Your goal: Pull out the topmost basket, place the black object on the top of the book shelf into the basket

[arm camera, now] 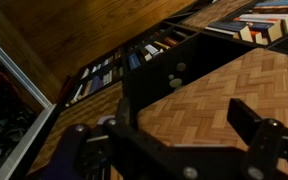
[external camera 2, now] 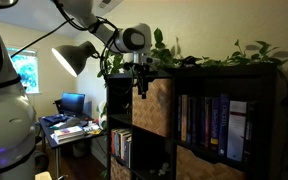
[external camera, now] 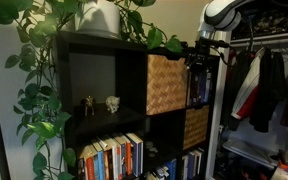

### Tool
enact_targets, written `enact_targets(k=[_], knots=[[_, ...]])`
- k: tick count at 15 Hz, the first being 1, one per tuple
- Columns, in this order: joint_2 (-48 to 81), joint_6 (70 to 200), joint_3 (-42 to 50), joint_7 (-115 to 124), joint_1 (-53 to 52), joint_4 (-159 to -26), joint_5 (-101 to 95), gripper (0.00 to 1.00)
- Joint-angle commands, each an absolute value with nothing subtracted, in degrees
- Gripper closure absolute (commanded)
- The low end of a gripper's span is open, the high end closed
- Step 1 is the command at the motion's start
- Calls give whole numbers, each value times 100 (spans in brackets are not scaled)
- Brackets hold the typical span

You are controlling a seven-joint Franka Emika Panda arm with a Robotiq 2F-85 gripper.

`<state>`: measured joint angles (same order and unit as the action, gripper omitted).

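**Tool open at the top basket's front**

Your tool (external camera: pixel 198 66) is spread wide and holds nothing. In the wrist view its fingers (arm camera: pixel 267 135) stand well apart, with the woven face of the basket (arm camera: pixel 219 95) showing between them; whether either finger touches the wicker, you cannot tell.

The basket (external camera: pixel 164 85) sits in a top-row cube of the shelf (external camera: pixel 104 45); its face looks about level with the shelf front. In an exterior view the tool is at 2 o'clock from the basket's middle, close by its upper corner. In an exterior view the tool (external camera 2: pixel 141 86) is at 11 o'clock from the basket (external camera 2: pixel 154 108), near the upper edge of the shelf (external camera 2: pixel 224 70).

A lower basket (external camera: pixel 196 128) sits at 5 o'clock from the top one; two figurines (external camera: pixel 100 103) stand in the cube at 9 o'clock; books (external camera: pixel 114 158) fill the row at 7 o'clock. A plant (external camera: pixel 84 20) trails over the shelf top.
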<state>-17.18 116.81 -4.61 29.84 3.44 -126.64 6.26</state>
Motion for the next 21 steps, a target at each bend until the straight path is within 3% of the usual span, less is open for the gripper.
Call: enact_targets(k=[1, 7, 21], knots=[[-1748, 11799, -502, 3832, 323, -12444, 992, 0], [-1887, 12153, -595, 4865, 302, -12373, 1309, 0], [-2079, 14429, -776, 6179, 224, -13159, 1378, 0]])
